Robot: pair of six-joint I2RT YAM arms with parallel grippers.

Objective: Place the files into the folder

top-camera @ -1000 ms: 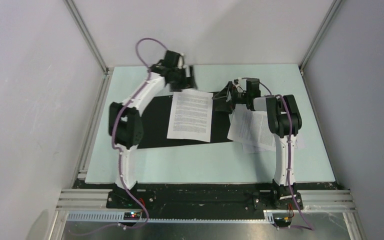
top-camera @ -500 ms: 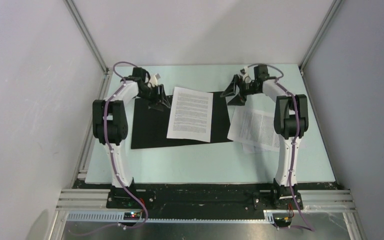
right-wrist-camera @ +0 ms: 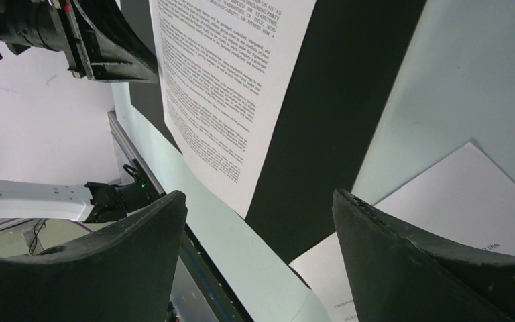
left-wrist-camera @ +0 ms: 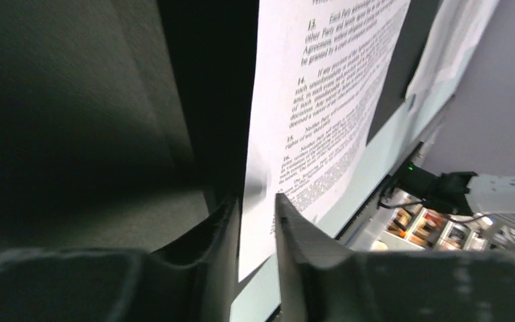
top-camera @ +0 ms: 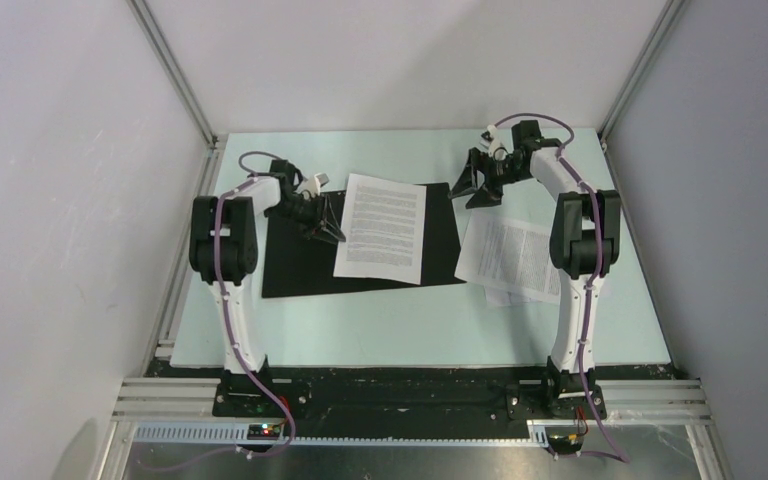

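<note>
- Files (top-camera: 508,258): I see one sheet (top-camera: 381,228) on the right half of the open folder (top-camera: 295,262), toward the far edge; the rest lie near the right edge.
- Left gripper (top-camera: 330,226): fingers barely parted, empty, at the sheet's left edge.
- Right gripper (top-camera: 472,190): spread wide, empty, above the folder's far right corner.

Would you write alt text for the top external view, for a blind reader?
An open folder, black inside up, lies on a table with one printed sheet on it; more sheets lie to its right. The left gripper sits at the sheet's left edge; the right gripper hovers open by the folder's far corner.
</note>
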